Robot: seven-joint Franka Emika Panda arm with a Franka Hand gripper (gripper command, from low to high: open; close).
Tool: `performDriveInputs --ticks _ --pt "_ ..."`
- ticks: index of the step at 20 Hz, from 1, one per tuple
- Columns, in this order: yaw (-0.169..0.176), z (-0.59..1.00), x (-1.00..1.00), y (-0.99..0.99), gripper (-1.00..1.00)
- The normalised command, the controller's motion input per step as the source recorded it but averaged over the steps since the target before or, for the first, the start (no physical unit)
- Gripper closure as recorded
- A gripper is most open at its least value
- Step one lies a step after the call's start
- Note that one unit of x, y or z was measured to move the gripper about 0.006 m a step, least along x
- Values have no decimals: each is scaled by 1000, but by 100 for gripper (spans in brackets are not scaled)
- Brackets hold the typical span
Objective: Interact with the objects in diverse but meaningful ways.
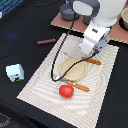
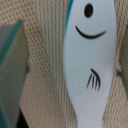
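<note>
Gripper (image 1: 90, 52) hangs over the mat beyond the wooden plate (image 1: 71, 67); can't tell its jaw state. White fish-shaped piece (image 2: 89, 60) lies right under it on the woven mat (image 1: 45, 82). Red tomato (image 1: 66, 91) sits nearby, on the near side of the plate.

**Black table, woven mat at its middle**

The black table (image 1: 25, 27) carries a pale woven mat (image 1: 42, 82) across its middle. Off the mat, a dark brown sausage-like stick (image 1: 46, 41) lies toward the far edge, and a small white carton (image 1: 15, 73) sits nearer the front edge. A brown board (image 1: 117, 32) covers the far corner.
</note>
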Motion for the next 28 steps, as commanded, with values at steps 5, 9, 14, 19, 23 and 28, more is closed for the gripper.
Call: performDriveInputs --ticks 5,9,14,19,23,28 --pt "0 -290 -155 314 100" --pt "-5 365 -164 310 100" --pt "0 1000 -514 347 100" --pt "0 1000 -618 24 100" --pt "-5 624 -458 -722 100" --pt "0 273 -393 -941 100"
